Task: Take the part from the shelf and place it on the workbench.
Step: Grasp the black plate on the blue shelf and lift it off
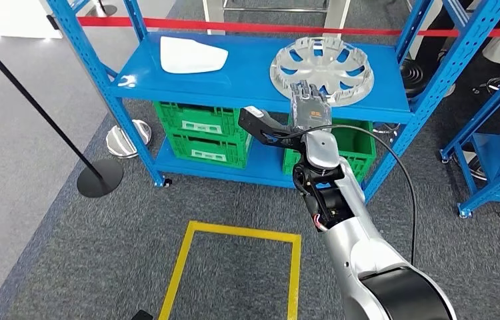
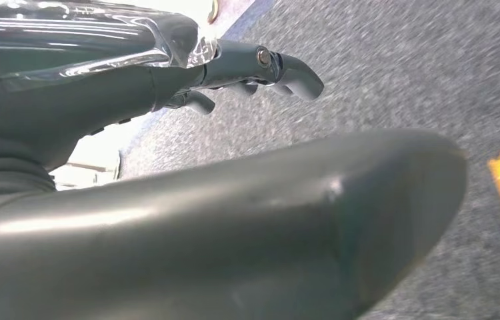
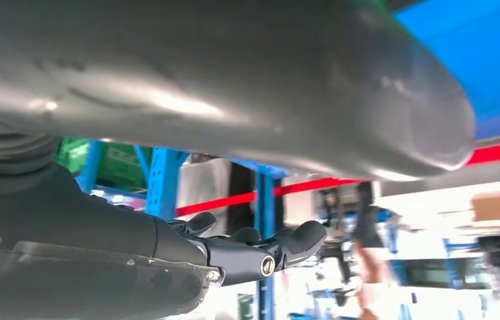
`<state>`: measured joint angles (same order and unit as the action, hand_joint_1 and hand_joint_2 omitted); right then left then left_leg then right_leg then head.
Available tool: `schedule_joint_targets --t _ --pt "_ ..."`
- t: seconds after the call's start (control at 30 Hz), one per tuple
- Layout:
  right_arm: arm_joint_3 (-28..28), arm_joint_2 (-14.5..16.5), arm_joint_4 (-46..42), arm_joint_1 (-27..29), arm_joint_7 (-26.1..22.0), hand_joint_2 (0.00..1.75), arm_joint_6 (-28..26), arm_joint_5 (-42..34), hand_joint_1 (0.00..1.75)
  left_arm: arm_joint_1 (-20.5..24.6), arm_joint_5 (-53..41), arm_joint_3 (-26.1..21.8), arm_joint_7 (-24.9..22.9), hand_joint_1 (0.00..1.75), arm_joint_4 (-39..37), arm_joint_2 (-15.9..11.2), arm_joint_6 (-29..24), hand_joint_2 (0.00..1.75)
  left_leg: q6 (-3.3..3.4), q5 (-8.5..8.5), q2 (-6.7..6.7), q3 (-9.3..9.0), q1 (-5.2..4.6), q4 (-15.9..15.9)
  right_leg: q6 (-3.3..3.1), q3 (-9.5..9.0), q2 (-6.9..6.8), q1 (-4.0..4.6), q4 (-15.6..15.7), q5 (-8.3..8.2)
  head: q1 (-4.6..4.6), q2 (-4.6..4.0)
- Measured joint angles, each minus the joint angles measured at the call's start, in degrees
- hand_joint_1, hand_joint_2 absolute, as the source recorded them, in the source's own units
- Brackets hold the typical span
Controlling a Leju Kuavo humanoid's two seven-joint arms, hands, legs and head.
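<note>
Landmark: blue steel shelf rack [image 1: 167,83], its upper deck carrying both parts.
Part: round silver spoked wheel cover [image 1: 321,63], lying flat toward the right end of the upper deck, not yet lifted.
Other item: white glossy moulded panel [image 1: 193,55], toward the left end of the same deck, well apart from the wheel cover.
Right hand [image 1: 309,103]: reaches over the deck's front edge to the near rim of the wheel cover — fingers [image 1: 306,90] extended and apart, nothing held; contact with the rim cannot be told.
Left hand [image 2: 234,70]: fingers loosely curled over grey carpet, empty.
Progress: early — approach under way; grasp, lift, carry and placing all remain.
Below the deck: green plastic crates [image 1: 207,130] on the lower deck.
Obscured: part of the carpet and shelving; thumbs blur across both wrist views.
</note>
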<state>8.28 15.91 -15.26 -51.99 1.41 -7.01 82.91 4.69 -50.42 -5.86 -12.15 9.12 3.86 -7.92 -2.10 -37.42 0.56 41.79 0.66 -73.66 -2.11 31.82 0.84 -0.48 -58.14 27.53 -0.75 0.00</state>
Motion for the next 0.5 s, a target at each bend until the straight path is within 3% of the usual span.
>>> schedule_joint_targets --t 0.03,0.07,0.17,0.2,0.27,0.33,0.37,0.43,0.47,0.5 --pt "0.0 -0.1 0.0 0.0 1.3 0.00 -0.2 0.0 0.00 -0.1 0.0 0.0 -0.1 0.00 0.0 0.0 0.0 0.00 -0.06 -0.62 -0.05 0.67 0.03 2.1 0.16 -1.32 0.03 -0.12 0.0 1.02 -0.11 0.00" --pt "0.0 -0.4 0.0 0.0 2.6 0.00 -0.5 0.0 0.00 -0.1 -0.1 -0.1 -0.1 0.00 0.0 0.0 0.0 0.00 -0.04 1.19 -0.17 0.81 0.05 5.3 0.36 -2.68 0.02 -0.21 0.0 2.06 -0.28 0.00" --pt "-0.2 -1.4 0.1 -0.1 5.1 0.00 -0.8 -0.2 0.00 -0.6 -0.6 -0.2 -0.2 0.00 -0.1 -0.1 0.0 0.00 0.64 15.07 -0.67 0.18 -0.07 14.8 1.28 -5.57 0.17 -0.02 -0.1 5.03 -0.92 0.00" --pt "-0.3 -1.9 0.1 -0.2 5.4 0.00 -0.8 -0.4 0.00 -0.7 -0.8 -0.2 -0.2 0.00 -0.2 0.0 0.1 0.00 1.00 17.84 -0.71 0.03 -0.12 15.8 1.64 -6.03 0.27 0.10 -0.1 5.82 -1.01 0.00" --pt "-0.6 -2.8 0.1 -0.6 5.7 0.00 -0.8 -0.7 0.00 -0.6 -1.1 -0.2 -0.2 0.00 -0.2 0.0 0.1 0.00 1.79 18.27 -0.59 -0.32 -0.04 15.6 2.36 -6.74 0.31 0.11 0.4 7.03 -0.94 0.01" --pt "-0.9 -3.5 0.1 -0.9 5.7 0.00 -0.9 -0.9 0.00 -0.3 -1.2 -0.3 -0.2 0.00 -0.2 0.0 0.1 0.00 2.57 17.35 -0.57 -0.82 0.14 15.6 2.92 -6.19 0.08 0.02 -1.3 8.35 -0.61 0.01" --pt "-1.1 -3.8 0.1 -1.0 5.6 0.00 -0.9 -1.0 0.00 -0.2 -1.3 -0.3 -0.1 0.00 -0.2 0.0 0.0 0.00 2.88 16.88 -0.56 -1.20 0.20 15.7 3.12 -4.56 -0.03 0.01 -4.2 9.49 -0.41 0.00" --pt "-1.3 -4.4 0.2 -0.7 5.4 0.00 -0.9 -1.0 0.00 -0.1 -1.5 -0.5 0.3 0.00 -0.2 0.0 -0.2 0.00 3.26 15.96 -0.48 -1.84 0.15 15.7 3.27 0.98 -0.12 0.03 -12.5 11.76 0.01 0.00" --pt "-1.3 -4.6 0.3 -0.3 5.3 0.00 -0.9 -1.0 0.00 -0.1 -1.6 -0.5 0.5 0.00 -0.2 0.0 -0.4 0.00 3.34 15.53 -0.38 -2.20 0.13 15.7 3.26 3.80 -0.12 0.03 -15.9 12.14 0.19 0.00" --pt "-1.4 -4.8 0.3 0.0 5.2 0.00 -0.9 -1.0 0.00 -0.1 -1.7 -0.5 0.6 0.00 -0.2 0.0 -0.5 0.00 3.34 15.11 -0.24 -2.63 0.12 15.7 3.18 5.73 -0.13 0.03 -17.2 11.34 0.42 0.00"
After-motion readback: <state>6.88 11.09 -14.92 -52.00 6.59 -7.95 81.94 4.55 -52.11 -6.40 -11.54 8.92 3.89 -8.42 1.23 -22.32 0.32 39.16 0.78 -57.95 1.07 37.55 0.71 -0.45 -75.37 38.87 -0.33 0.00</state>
